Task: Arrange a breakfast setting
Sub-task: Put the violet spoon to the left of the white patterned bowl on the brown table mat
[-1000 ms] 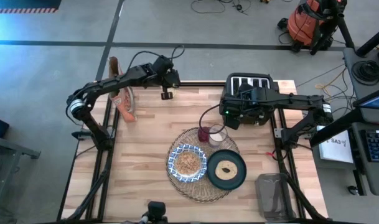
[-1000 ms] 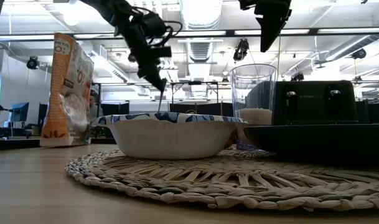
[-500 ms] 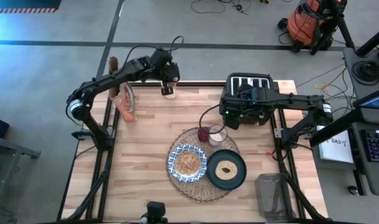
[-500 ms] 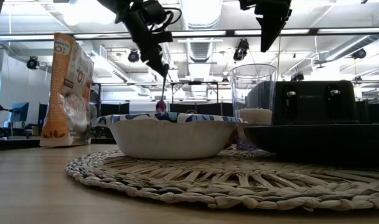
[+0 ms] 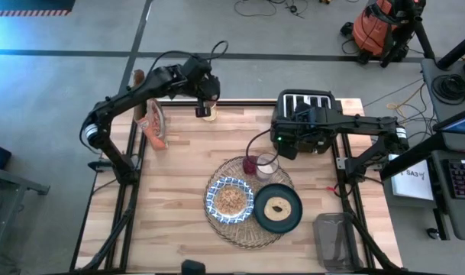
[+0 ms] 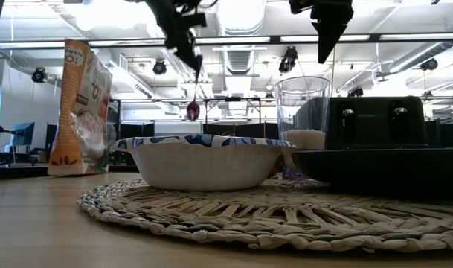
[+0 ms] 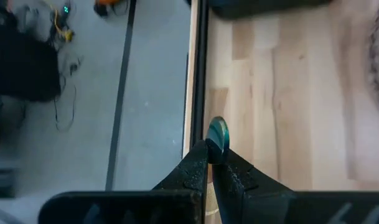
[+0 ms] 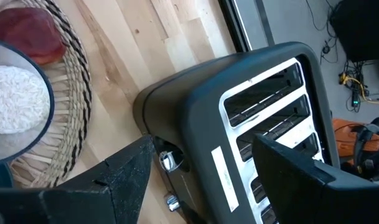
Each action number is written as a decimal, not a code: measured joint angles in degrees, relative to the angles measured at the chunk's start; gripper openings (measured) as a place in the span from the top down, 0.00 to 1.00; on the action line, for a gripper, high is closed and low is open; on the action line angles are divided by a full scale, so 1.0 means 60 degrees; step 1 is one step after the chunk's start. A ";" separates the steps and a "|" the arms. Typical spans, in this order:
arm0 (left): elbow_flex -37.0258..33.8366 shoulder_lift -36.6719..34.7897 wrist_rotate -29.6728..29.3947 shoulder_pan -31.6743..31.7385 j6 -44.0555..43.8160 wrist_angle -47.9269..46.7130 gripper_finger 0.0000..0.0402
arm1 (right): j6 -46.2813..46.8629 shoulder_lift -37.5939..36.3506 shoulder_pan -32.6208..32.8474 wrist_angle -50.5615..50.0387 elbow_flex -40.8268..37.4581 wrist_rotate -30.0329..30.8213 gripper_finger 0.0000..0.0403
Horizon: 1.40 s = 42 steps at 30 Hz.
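Note:
The woven straw placemat (image 5: 246, 228) lies at the table's middle near side. On it stand the blue-and-white bowl (image 5: 230, 200) with cereal, the dark teal plate (image 5: 278, 208) with a round bread piece, and the clear glass (image 5: 267, 166) with white contents. My left gripper (image 5: 207, 107) is at the table's far edge, high up, shut on a small spoon (image 6: 193, 110). My right gripper (image 5: 282, 142) is open and empty above the black toaster (image 5: 305, 114); in its wrist view (image 8: 205, 155) the fingers stand wide apart over it. My left gripper pinches the spoon's thin handle (image 6: 194, 83) between its two shut fingers, near the handle's top end. The fingers point down, along the handle. The spoon hangs straight below them, its round bowl (image 7: 217, 133) lowest, lifted clear of the table.
The orange-brown cereal bag (image 5: 153, 127) stands at the table's far left edge. The toaster fills the far right corner. A dark red thing (image 5: 250, 164) lies on the mat beside the glass. Bare wood (image 5: 179, 176) lies left of the mat.
My left gripper has gone up and toward the table's far edge and has turned about, staying shut on the spoon. The spoon has risen with it and now hangs above the level of the blue-and-white bowl's rim in the low view.

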 joint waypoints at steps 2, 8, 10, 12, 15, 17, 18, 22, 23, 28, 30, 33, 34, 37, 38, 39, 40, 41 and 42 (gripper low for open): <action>0.0284 -0.0004 0.0004 -0.0230 -0.0006 -0.0096 1.00 | -0.0032 -0.0021 0.0000 -0.0076 0.0000 0.0000 0.35; 0.0728 -0.0007 0.0004 -0.0891 -0.0314 -0.0433 1.00 | 0.0231 -0.0437 0.0000 -0.0489 -0.0009 0.0004 0.35; 0.0751 -0.0007 0.0005 -0.1055 -0.0555 -0.0572 1.00 | 0.0529 -0.0729 0.0002 -0.0443 -0.0087 0.0007 0.35; 0.0751 -0.0005 0.0009 -0.1186 -0.1060 -0.0793 1.00 | 0.0903 -0.1089 0.0035 -0.0375 -0.0294 0.0014 0.35; 0.0751 -0.0004 0.0004 -0.1399 -0.1962 -0.1303 1.00 | 0.1285 -0.1800 0.0136 0.0079 -0.0996 0.0080 0.35; 0.0751 -0.0004 -0.0006 -0.1585 -0.2471 -0.1445 1.00 | 0.1327 -0.2349 0.0237 0.0601 -0.1663 0.0080 0.35; 0.0751 -0.0004 -0.0004 -0.1698 -0.2712 -0.1500 1.00 | 0.1327 -0.2639 0.0287 0.0895 -0.2037 0.0080 0.35; 0.0751 -0.0039 0.0012 -0.2190 -0.3375 -0.1712 1.00 | 0.1342 -0.3773 0.0467 0.2173 -0.3621 0.0075 0.35; 0.0747 -0.0068 0.0011 -0.2320 -0.3558 -0.1826 1.00 | 0.1345 -0.4041 0.0500 0.2503 -0.4011 0.0073 0.35; 0.0741 -0.0244 -0.0018 -0.3030 -0.4270 -0.2229 1.00 | 0.1346 -0.5250 0.0568 0.3953 -0.5817 -0.0015 0.35; 0.0723 -0.0339 -0.0047 -0.3359 -0.4342 -0.2420 1.00 | 0.1327 -0.5634 0.0568 0.4403 -0.6388 -0.0177 0.35; 0.0664 -0.0479 -0.0057 -0.3877 -0.4074 -0.3017 1.00 | 0.1278 -0.6139 0.0568 0.4980 -0.7128 -0.0457 0.35; 0.0620 -0.0517 -0.0074 -0.4059 -0.4036 -0.3171 1.00 | 0.1273 -0.6298 0.0568 0.5148 -0.7346 -0.0547 0.35; 0.0364 -0.0618 -0.0077 -0.4562 -0.4079 -0.3348 1.00 | 0.1200 -0.6724 0.0568 0.5520 -0.7956 -0.0747 0.35; 0.0247 -0.0644 -0.0076 -0.4725 -0.4097 -0.3349 1.00 | 0.1207 -0.6844 0.0568 0.5579 -0.8111 -0.0750 0.35; 0.0101 -0.0691 -0.0080 -0.4866 -0.4103 -0.3318 1.00 | 0.1221 -0.6952 0.0568 0.5604 -0.8237 -0.0750 0.35; -0.0056 -0.0728 -0.0080 -0.4995 -0.4129 -0.3338 1.00 | 0.1247 -0.7062 0.0568 0.5629 -0.8359 -0.0750 0.35; -0.0204 -0.0754 -0.0093 -0.5113 -0.4253 -0.3359 1.00 | 0.1276 -0.7169 0.0568 0.5684 -0.8486 -0.0750 0.35; -0.0347 -0.0760 -0.0163 -0.5232 -0.4432 -0.3320 1.00 | 0.1301 -0.7277 0.0568 0.5792 -0.8613 -0.0748 0.35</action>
